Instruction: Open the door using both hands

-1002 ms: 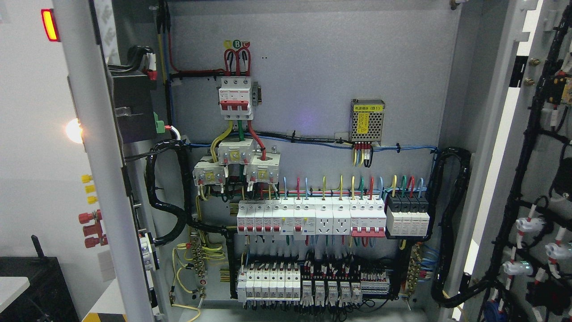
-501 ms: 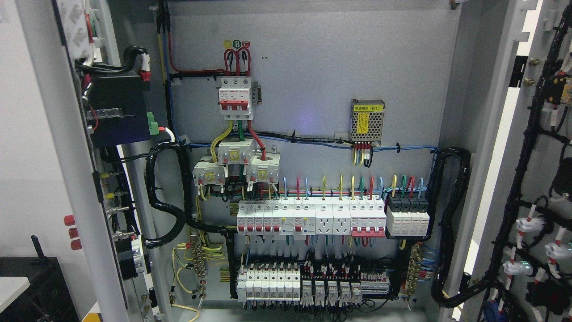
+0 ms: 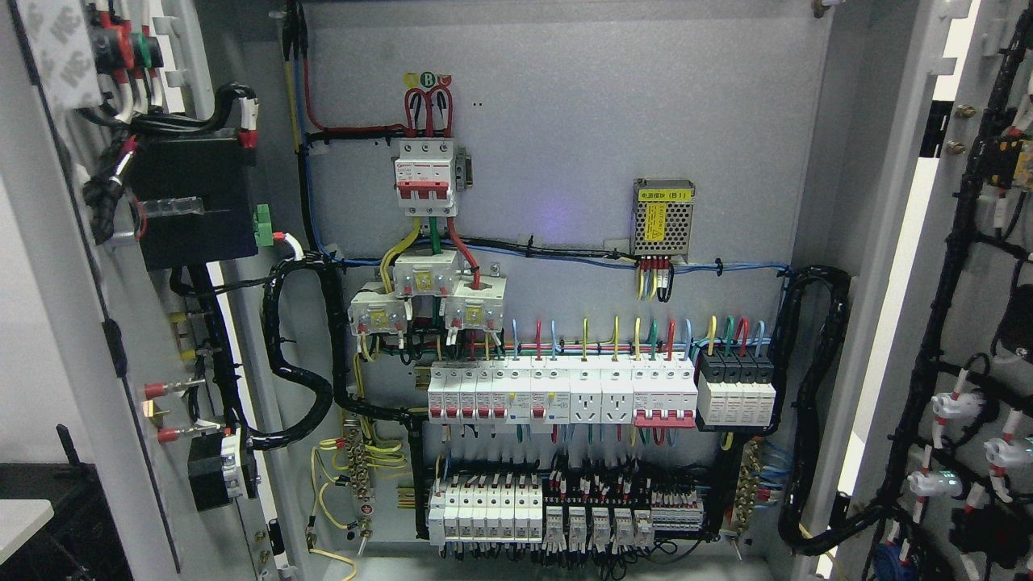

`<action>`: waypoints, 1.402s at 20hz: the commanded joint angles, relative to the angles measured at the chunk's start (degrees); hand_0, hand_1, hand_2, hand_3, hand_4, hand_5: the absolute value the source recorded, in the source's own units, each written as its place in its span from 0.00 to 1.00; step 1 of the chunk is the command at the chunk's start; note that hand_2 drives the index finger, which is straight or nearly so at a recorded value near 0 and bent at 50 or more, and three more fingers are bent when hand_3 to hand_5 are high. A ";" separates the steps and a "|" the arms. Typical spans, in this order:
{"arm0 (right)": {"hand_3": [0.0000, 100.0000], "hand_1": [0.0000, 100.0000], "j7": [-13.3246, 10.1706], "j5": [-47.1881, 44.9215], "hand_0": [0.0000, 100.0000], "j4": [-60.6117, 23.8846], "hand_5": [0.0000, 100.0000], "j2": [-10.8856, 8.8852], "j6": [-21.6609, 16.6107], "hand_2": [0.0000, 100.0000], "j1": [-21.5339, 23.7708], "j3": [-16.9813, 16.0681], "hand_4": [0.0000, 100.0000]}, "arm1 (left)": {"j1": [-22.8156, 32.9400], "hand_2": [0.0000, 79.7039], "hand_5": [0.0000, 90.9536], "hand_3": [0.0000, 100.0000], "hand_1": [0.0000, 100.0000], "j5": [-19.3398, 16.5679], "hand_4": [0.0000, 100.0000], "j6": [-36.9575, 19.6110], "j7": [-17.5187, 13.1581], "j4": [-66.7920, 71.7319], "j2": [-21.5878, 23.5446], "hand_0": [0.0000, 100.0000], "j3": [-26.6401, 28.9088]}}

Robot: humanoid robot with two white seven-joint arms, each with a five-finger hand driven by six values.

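The right door stands wide open on the cabinet (image 3: 565, 145); the left is still swinging open. The left door (image 3: 73, 339) shows its inner face at the left, carrying a black box (image 3: 194, 202) and wiring. The right door (image 3: 968, 323) is swung out at the right, with black cable bundles on it. Between them, at the far back panel, sit rows of breakers (image 3: 557, 391). No hands are visible, so the state of the fingers cannot be told.

Electrical room: open cabinet (image 3: 565, 121), breakers (image 3: 557, 395), wiring (image 3: 815, 403).
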 commanded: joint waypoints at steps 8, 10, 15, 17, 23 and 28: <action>0.00 0.00 -0.04 1.76 0.38 0.25 0.00 2.92 0.31 0.00 -0.49 3.05 0.00 | -0.07 0.00 0.00 0.00 0.00 0.01 0.00 -0.05 -0.13 -1.58 -0.04 0.00 -0.04; 0.00 0.00 -0.04 2.20 0.38 0.33 0.00 3.10 1.01 0.00 -0.57 3.05 0.00 | -0.07 0.00 0.00 0.00 0.00 0.01 0.00 -0.05 -0.13 -1.58 -0.04 0.00 0.05; 0.00 0.00 -0.04 2.55 0.38 0.33 0.00 3.36 1.45 0.00 -1.19 3.13 0.00 | -0.07 0.00 0.00 0.00 0.00 0.01 0.00 -0.05 -0.13 -1.67 -0.04 0.00 -0.04; 0.00 0.00 -0.04 2.55 0.38 0.33 0.00 3.36 1.98 0.00 -1.45 3.31 0.00 | -0.07 0.00 0.00 0.00 0.00 -0.08 0.00 -0.05 -0.13 -1.58 -0.04 0.00 -0.04; 0.00 0.00 -0.04 2.55 0.38 0.95 0.00 3.54 1.98 0.00 -2.07 2.70 0.00 | -0.07 0.00 0.00 0.00 0.00 -0.52 0.00 -0.05 -0.04 -1.58 -0.04 0.00 -0.04; 0.00 0.00 -0.04 2.55 0.38 3.32 0.00 3.10 1.89 0.00 -1.98 -0.72 0.00 | -0.07 0.00 0.00 0.00 0.00 -0.52 0.00 -0.05 -0.04 -1.58 -0.04 0.00 -0.04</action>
